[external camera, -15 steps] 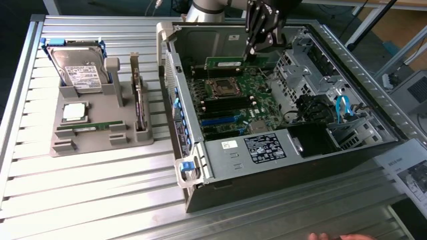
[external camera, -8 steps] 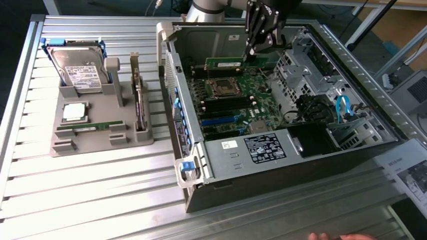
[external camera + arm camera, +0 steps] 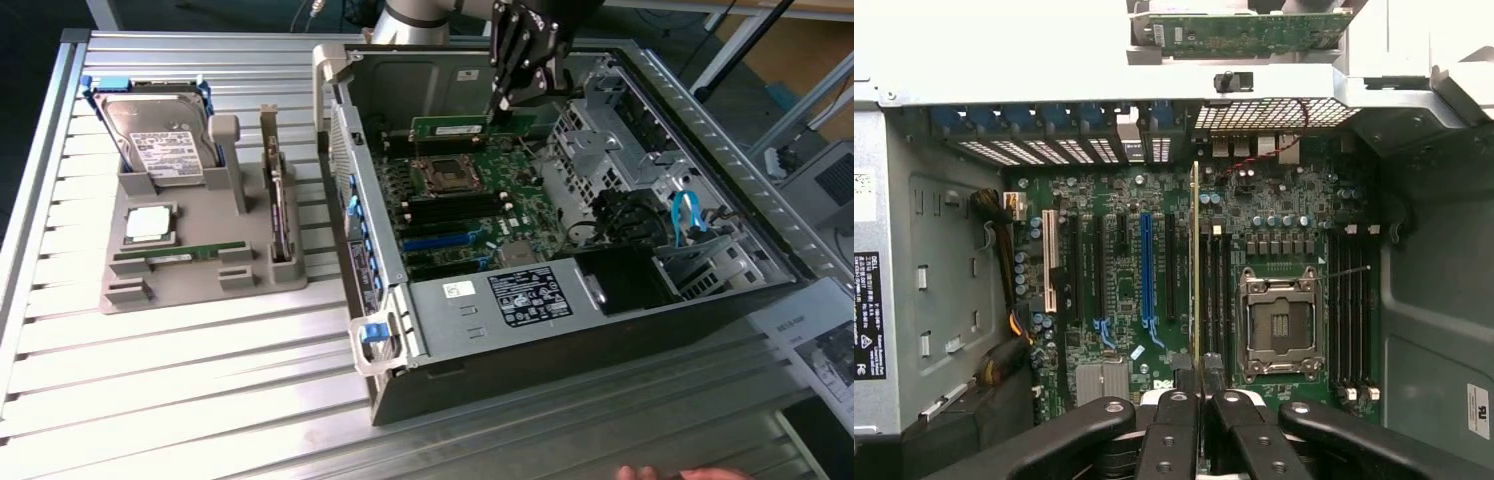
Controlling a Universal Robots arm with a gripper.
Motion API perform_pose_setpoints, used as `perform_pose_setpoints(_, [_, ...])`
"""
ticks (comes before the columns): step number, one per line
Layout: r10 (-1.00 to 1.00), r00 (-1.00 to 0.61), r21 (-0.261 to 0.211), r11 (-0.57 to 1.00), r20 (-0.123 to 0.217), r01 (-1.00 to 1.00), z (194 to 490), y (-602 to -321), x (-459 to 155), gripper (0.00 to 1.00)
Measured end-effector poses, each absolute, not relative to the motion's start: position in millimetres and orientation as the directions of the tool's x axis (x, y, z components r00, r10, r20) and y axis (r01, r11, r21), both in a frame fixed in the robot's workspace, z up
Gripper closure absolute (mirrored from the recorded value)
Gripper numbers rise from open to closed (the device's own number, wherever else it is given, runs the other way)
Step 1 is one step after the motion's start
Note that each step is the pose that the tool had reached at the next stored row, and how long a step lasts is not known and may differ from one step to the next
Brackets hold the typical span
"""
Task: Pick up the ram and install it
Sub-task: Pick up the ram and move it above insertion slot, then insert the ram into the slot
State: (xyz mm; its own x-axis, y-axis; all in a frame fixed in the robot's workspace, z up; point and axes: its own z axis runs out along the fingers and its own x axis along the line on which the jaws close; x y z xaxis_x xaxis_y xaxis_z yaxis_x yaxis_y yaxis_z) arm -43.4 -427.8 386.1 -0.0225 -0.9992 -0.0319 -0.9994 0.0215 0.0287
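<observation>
My gripper (image 3: 505,103) is shut on the ram (image 3: 461,128), a thin green stick held level above the back of the open computer case (image 3: 561,330). In the wrist view the ram (image 3: 1196,260) shows edge-on, running out from between my black fingertips (image 3: 1176,415). It hangs over the motherboard (image 3: 1124,290), above the long black memory slots (image 3: 1216,290) beside the empty processor socket (image 3: 1279,325). I cannot tell whether it touches a slot.
At the exterior view's left, a grey holder (image 3: 200,285) carries a hard drive (image 3: 158,140), a square silver chip (image 3: 150,222), another green stick (image 3: 180,255) and a dark expansion card (image 3: 276,200). The case's walls, drive cage (image 3: 607,140) and blue cables (image 3: 687,215) surround the board. A hand (image 3: 667,472) rests at the front edge.
</observation>
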Motion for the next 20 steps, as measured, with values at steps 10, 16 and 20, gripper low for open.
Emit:
perform_pose_setpoints(10, [-0.999, -0.022, 0.029, 0.022, -0.032, -0.999, 386.0, -427.7, -37.4, 0.88])
perform_pose_setpoints(16, [-0.999, -0.022, 0.029, 0.022, -0.032, -0.999, 386.0, -427.7, -37.4, 0.88])
perform_pose_setpoints(20, [-0.999, -0.022, 0.029, 0.022, -0.032, -0.999, 385.2, -427.7, -37.4, 0.88])
